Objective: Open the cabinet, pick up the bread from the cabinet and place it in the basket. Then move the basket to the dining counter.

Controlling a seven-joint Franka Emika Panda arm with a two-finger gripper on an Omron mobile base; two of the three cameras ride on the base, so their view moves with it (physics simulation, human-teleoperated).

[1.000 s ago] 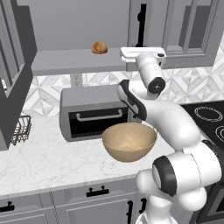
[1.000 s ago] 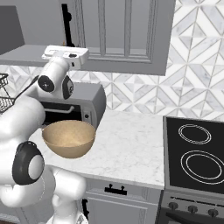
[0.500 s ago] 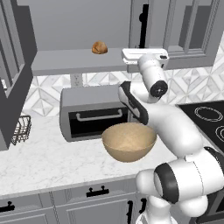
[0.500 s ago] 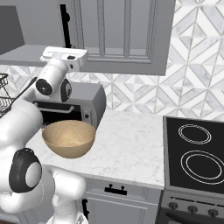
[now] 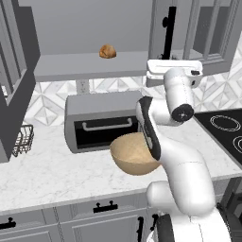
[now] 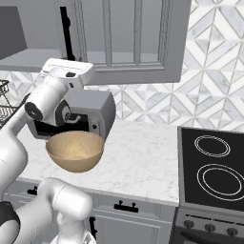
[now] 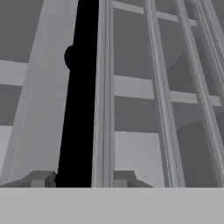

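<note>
The cabinet point(image 5: 90, 66) has its left side open, baring the grey shelf, on which the golden-brown bread point(image 5: 107, 51) sits. My gripper point(image 5: 168, 61) is up at the lower end of the black bar handle point(image 5: 168, 28) of the glass-panel door to the right of the bread. In the hand view the gripper point(image 7: 83, 180) is open. Its fingertips point(image 7: 124, 179) straddle that handle point(image 7: 81, 109), and the right one stands apart from it. The tan basket point(image 5: 134, 153) rests on the marble worktop in front of my arm, also in the right base view point(image 6: 75, 150). The dining counter is out of view.
A grey toaster oven point(image 5: 101, 123) stands on the worktop behind the basket. A dark wire basket point(image 5: 23, 139) is at the far left. The swung-out cabinet door point(image 5: 19, 71) juts out on the left. A black cooktop point(image 6: 214, 167) lies to the right.
The hand has pulled back a little from the cabinet front, swinging the glass-panel door outwards with it. Bread and basket have not moved.
</note>
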